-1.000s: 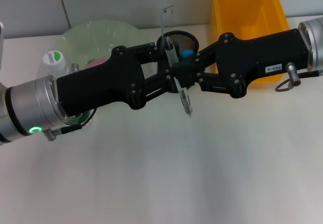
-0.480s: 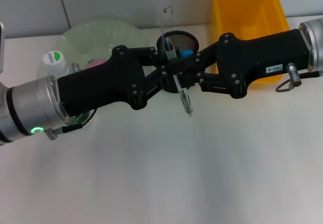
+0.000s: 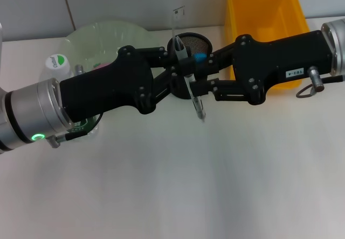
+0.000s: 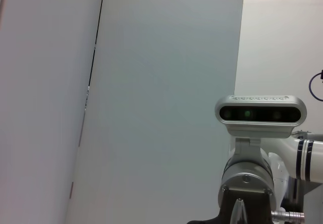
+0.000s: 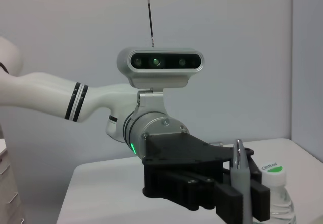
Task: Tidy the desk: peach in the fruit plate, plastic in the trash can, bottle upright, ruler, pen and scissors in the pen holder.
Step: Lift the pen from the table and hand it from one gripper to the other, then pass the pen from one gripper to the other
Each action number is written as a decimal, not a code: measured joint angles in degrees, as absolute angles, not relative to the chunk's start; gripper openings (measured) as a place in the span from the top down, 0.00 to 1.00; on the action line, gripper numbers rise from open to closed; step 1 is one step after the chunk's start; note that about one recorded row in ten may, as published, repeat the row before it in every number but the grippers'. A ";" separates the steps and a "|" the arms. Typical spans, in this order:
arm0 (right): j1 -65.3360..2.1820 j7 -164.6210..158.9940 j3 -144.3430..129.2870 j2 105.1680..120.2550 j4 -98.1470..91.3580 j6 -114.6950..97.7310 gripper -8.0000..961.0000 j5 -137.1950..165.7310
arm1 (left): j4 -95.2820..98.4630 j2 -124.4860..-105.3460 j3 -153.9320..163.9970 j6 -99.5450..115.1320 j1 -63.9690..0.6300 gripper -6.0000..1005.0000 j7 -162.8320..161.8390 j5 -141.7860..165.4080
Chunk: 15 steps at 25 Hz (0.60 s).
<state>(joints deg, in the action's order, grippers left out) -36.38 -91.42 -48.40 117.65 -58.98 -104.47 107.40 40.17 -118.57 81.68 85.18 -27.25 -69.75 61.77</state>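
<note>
Jaws of the left gripper (image 3: pixel 180 72) clench and those of the right gripper (image 3: pixel 195 77) release one slim grey pen (image 3: pixel 195 100), slanted, tip upward.

White desk (image 3: pixel 178 185) meets a pale grey wall (image 3: pixel 118 2) behind

Both arms reach inward; left claw (image 3: pixel 180 72) and right claw (image 3: pixel 195 83) meet mid-frame, the left apparently closed on something, the right opening.
</note>
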 joint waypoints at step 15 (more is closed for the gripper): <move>-35.50 -91.47 -47.89 117.91 -59.78 -104.66 0.34 107.32 | 40.17 -118.56 81.49 85.18 -27.23 0.86 -69.94 61.69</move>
